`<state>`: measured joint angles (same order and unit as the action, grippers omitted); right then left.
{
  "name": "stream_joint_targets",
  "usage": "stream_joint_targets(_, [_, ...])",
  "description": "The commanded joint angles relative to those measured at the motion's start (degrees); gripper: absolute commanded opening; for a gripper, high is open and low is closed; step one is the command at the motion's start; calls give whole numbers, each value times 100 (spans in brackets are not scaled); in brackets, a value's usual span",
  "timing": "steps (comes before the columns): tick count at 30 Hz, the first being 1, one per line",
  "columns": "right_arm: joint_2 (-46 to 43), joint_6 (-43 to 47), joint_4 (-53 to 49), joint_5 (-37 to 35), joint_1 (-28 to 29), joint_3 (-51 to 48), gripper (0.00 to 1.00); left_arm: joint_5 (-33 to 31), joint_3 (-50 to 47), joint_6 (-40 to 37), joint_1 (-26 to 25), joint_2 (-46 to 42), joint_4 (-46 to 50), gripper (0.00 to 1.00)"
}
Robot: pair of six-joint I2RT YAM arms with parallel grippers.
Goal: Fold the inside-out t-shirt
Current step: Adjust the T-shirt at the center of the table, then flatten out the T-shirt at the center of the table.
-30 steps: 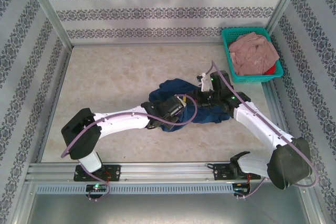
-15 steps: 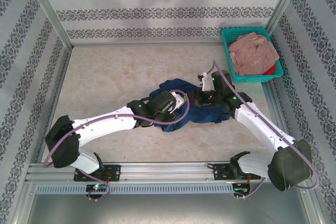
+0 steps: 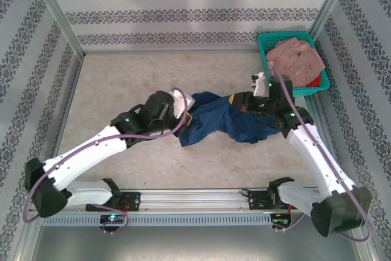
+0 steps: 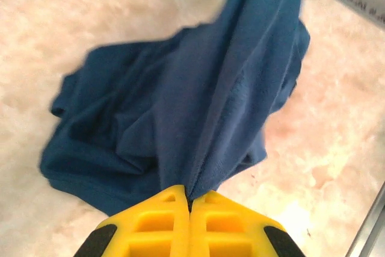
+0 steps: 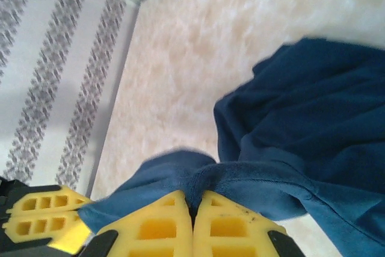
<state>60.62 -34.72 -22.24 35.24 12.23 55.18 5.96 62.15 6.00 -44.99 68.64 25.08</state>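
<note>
Cloth now stretches between my two tools: left tool (image 3: 185, 113) has clamped the t-shirt (image 3: 223, 123) and pulled away to frame left, right tool (image 3: 237, 101) is clamped on its other end, so the bunch opens at the centre of the desk (image 3: 122, 77). One t-shirt; one basket (image 3: 286, 33), one pink garment (image 3: 296, 59), upper right.

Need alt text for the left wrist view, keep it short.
The yellow left gripper, shut at the bottom edge of the frame, pinches a ridge of the navy t-shirt that stretches up toward the top of the frame. The rest of the shirt lies crumpled on the pale table.
</note>
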Motion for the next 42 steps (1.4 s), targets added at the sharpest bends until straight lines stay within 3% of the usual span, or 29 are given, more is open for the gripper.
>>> stream_joint_targets(1, [-222, -13, 195, -78, -91, 348, 0, -163, -1, -341, 100, -268, 330, 0])
stream_joint_targets(6, [-108, 61, 185, 183, 91, 359, 0, -39, 76, -363, 96, -48, 460, 0])
stream_joint_targets(12, [-146, 228, 46, 146, 219, 146, 0, 406, -213, -61, 96, 17, -204, 0])
stream_joint_targets(21, [38, 289, -70, -732, 547, 199, 0, 18, -143, 539, 264, 41, -683, 0])
stream_joint_targets(24, [611, 376, -179, -912, 668, 568, 28, -917, 127, 655, 493, 70, -427, 0])
stream_joint_targets(27, [748, 983, -1063, -1639, 551, 931, 39, -1900, 454, 705, 787, -47, 154, 0])
stream_joint_targets(30, [170, 1147, -1152, -2407, 34, 285, 57, -2320, 466, 672, 1072, -353, 415, 0])
stream_joint_targets(34, [54, 975, -1059, -2671, -535, -683, 64, -2322, 418, 778, 1496, -573, 699, 0])
stream_joint_targets(42, [1375, 757, -405, -2549, -360, -1009, 70, -2236, 562, 780, 1982, -717, 903, 0])
